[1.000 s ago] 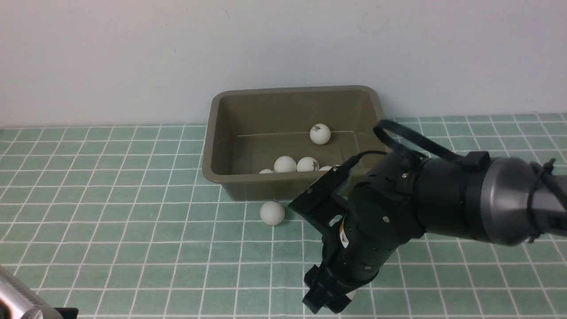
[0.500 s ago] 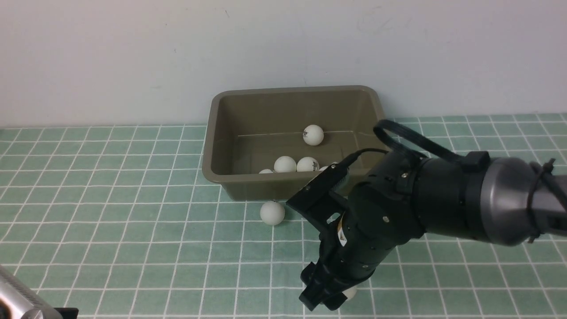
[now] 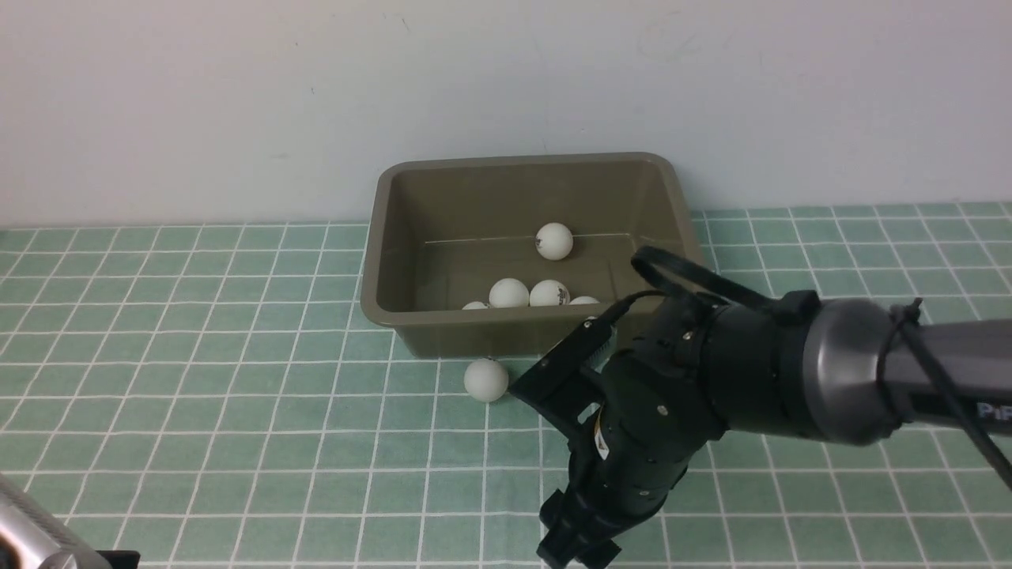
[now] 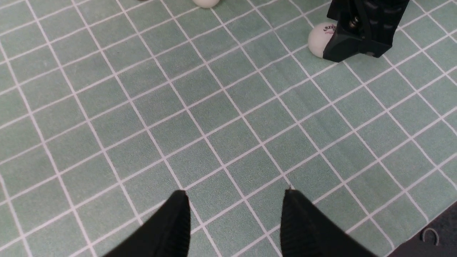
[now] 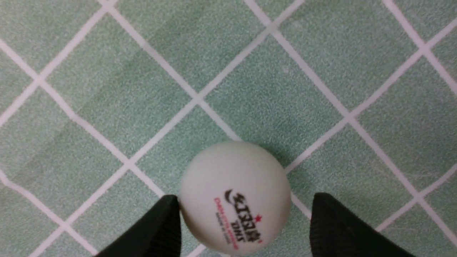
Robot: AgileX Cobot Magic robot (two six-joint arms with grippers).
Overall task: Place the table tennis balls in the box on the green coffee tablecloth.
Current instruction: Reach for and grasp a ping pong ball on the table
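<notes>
Right wrist view: the right hand (image 5: 244,217) straddles a logo-marked ball (image 5: 234,178) on the green coffee tablecloth (image 5: 107,89), touching one side and clear of the other, not clamped. The left hand (image 4: 235,210) hangs parted and empty above the cloth. Farther off, a second ball (image 3: 485,379) sits just beside the box (image 3: 378,237); five balls (image 3: 508,292) lie inside.

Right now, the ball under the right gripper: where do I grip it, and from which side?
Take the table tennis ball across its widest middle, coming straight down. It is a smooth sphere on the flat tablecloth, so only opposite sides at mid-height hold. The right gripper straddles it open, one finger nearly touching, the other with a gap: centre first.
</notes>
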